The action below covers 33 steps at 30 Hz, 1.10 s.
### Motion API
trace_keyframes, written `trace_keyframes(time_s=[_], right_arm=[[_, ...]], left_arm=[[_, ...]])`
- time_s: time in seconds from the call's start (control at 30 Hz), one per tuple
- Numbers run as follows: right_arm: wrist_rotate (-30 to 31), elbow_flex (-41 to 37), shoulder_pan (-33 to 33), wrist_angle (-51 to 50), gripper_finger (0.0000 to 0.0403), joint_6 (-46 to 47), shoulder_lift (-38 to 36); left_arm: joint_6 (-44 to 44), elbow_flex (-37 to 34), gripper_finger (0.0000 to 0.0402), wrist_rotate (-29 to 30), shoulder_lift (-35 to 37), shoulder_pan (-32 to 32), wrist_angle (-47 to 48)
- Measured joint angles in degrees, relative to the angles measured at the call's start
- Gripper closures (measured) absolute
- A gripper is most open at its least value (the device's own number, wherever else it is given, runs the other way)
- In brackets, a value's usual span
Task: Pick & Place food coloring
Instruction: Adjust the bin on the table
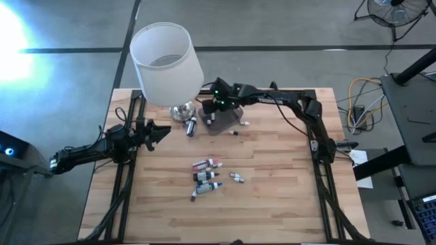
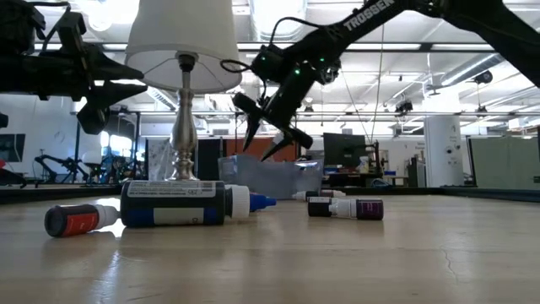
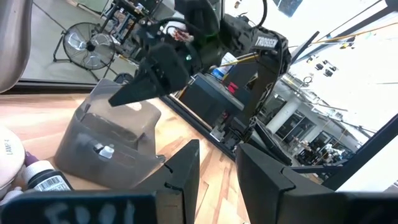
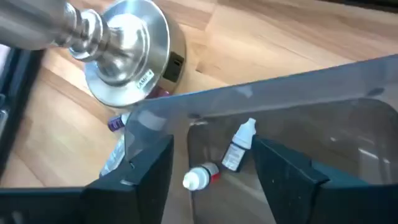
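right gripper (image 2: 272,145) | jaws spread, empty, above box (image 1: 225,122); left gripper (image 1: 162,132) | jaws narrow, empty

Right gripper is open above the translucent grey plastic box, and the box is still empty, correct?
Not empty. The right wrist view shows two small dropper bottles already lying inside the translucent grey plastic box. The rest stands: the right gripper hangs open above that box.

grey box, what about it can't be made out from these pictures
- High view: the grey box is partly covered by the right gripper, open above it; its contents are too small to tell.
- Right wrist view: two bottles show inside; the picture's edges cut off the rest.
- Low view: contents unreadable through the wall.
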<state>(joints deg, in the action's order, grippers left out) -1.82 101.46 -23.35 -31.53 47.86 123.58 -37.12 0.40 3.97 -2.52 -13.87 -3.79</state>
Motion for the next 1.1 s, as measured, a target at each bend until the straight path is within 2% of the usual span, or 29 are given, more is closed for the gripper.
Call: trace_keyframes(time_s=[0.23, 0.47, 0.6, 0.97, 1.1], right_arm=[[-0.6, 11.5, 0.5, -15.0, 0.0197, 0.4, 7.6], [0.2, 23.4, 1.0, -21.4, 0.0225, 1.8, 16.7], [1.5, 27.8, 0.9, -24.7, 0.0238, 2.6, 19.3], [1.7, 28.5, 0.8, -29.2, 0.0274, 3.0, 19.8], [-1.6, 28.5, 0.0, -29.6, 0.028, 3.8, 19.8]], left_arm=[[0.0, 0.0, 0.0317, 0.0, 0.0, 0.0, 0.0], [0.0, 0.0, 0.0316, 0.1, 0.0, 0.0, 0.0], [0.0, 0.0, 0.0316, 0.2, 0.0, 0.0, 0.0], [0.0, 0.0, 0.0316, 0.2, 0.0, 0.0, 0.0], [0.0, 0.0, 0.0316, 0.2, 0.0, 0.0, 0.0]])
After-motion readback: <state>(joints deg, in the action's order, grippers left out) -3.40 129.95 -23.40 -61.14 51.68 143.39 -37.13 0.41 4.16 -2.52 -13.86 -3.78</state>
